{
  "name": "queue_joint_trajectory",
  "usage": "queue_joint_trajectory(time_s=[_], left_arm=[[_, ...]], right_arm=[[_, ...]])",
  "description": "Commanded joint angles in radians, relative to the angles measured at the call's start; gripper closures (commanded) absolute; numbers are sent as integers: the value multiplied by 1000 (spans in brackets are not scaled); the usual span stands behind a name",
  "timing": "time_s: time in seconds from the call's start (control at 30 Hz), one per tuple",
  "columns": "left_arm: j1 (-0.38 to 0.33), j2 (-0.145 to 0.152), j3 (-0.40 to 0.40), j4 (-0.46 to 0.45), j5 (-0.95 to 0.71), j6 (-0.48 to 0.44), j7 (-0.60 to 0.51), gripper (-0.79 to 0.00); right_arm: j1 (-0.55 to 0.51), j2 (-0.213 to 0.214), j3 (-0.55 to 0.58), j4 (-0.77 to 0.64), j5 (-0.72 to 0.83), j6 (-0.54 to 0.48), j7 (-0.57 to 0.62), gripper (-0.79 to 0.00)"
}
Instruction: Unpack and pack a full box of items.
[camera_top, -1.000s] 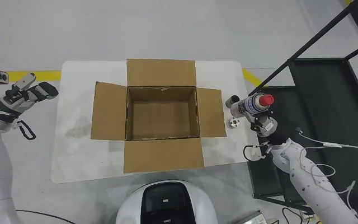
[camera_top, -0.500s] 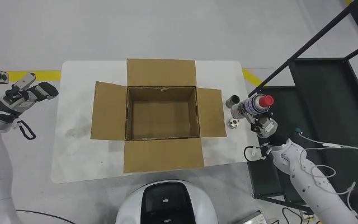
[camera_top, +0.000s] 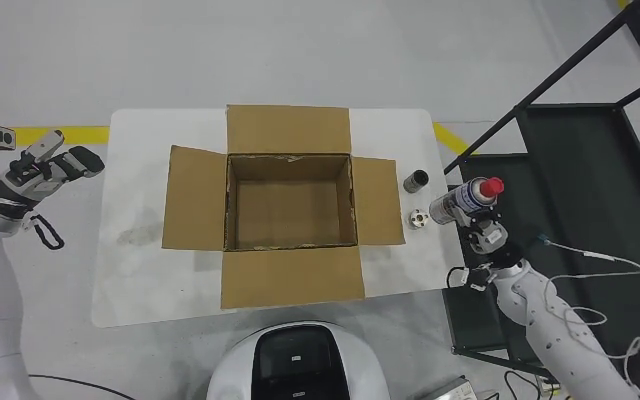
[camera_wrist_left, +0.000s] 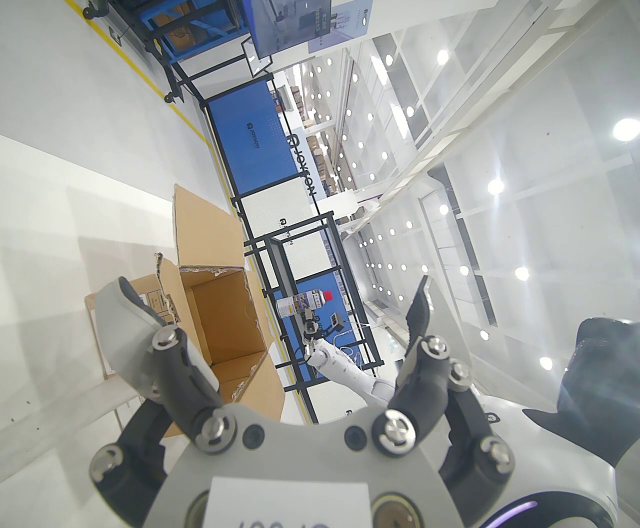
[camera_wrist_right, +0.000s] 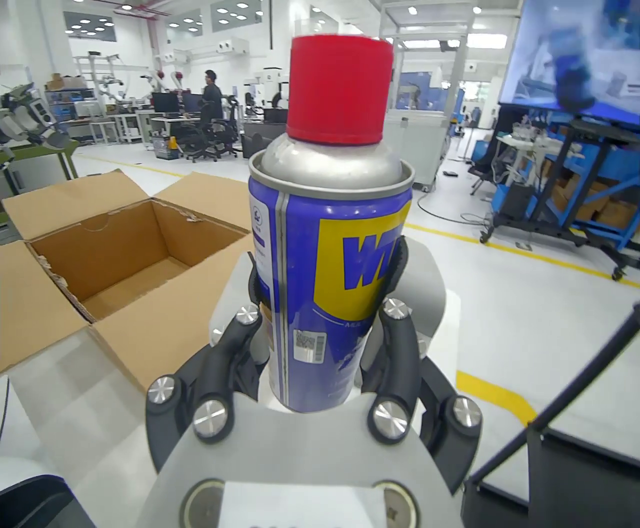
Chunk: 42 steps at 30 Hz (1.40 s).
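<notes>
An open cardboard box (camera_top: 290, 200) with all flaps spread sits mid-table, and its inside looks bare. My right gripper (camera_top: 462, 205) is shut on a blue spray can (camera_top: 466, 198) with a red cap, held in the air past the table's right edge. The right wrist view has that spray can (camera_wrist_right: 327, 280) upright between the fingers (camera_wrist_right: 397, 280), with the box (camera_wrist_right: 120, 260) beyond. My left gripper (camera_top: 55, 165) hangs open off the table's left side, its jaws wide apart with nothing between them (camera_wrist_left: 270, 320).
A small dark cylinder (camera_top: 416, 181) and a small white part (camera_top: 420, 217) stand on the white table (camera_top: 130, 270) to the right of the box. A black metal rack (camera_top: 560, 170) stands close by on the right.
My right gripper has carried the spray can rightward and slightly toward me, away from the dark cylinder, out past the table edge. The left arm has not moved.
</notes>
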Motion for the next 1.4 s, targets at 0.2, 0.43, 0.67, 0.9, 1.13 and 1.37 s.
queue_joint_trajectory(time_s=[0.2,0.43,0.67,0.9,1.13,1.37], left_arm=[[0,0,0,0,0,0,0,-785],[0,0,0,0,0,0,0,-785],[0,0,0,0,0,0,0,-785],[0,0,0,0,0,0,0,-785],[0,0,0,0,0,0,0,-785],[0,0,0,0,0,0,0,-785]], right_arm=[[53,-60,-103,259,114,-15,-97,0],[152,-116,-202,424,83,-11,-169,0],[170,-128,-221,458,66,-1,-192,0],[174,-129,-215,450,71,32,-146,0],[187,-155,-232,468,94,85,-64,0],[230,-190,-263,545,96,104,-89,0]])
